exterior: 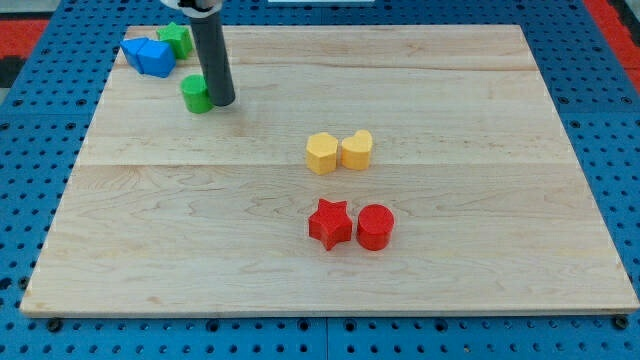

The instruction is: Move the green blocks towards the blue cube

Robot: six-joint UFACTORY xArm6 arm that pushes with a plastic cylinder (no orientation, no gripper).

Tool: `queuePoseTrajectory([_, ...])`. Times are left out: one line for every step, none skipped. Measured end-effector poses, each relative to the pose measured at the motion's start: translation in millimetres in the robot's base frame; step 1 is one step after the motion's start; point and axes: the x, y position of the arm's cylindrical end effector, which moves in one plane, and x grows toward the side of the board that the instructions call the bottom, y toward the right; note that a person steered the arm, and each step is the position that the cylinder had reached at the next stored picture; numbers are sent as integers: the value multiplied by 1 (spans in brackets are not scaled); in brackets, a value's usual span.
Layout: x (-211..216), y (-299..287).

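Observation:
A green cylinder (196, 94) lies near the view's top left. My tip (221, 102) touches its right side. A second green block (177, 39), star-like, sits at the top left corner. It touches the blue blocks on its left: a blue cube (158, 58) and another blue block (135, 51) beside it. The green cylinder is a short way below and right of the blue cube.
The wooden board (330, 290) rests on a blue pegboard. A yellow hexagon (322, 153) and a yellow heart (357, 150) sit together in the middle. A red star (330, 223) and a red cylinder (375, 227) lie below them.

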Motion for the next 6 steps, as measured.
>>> queuePoseTrajectory([21,-11])
queuePoseTrajectory([17,-45])
queuePoseTrajectory([-23,-46])
queuePoseTrajectory([-23,-40])
queuePoseTrajectory([-27,-22])
queuePoseTrajectory([-34,-55])
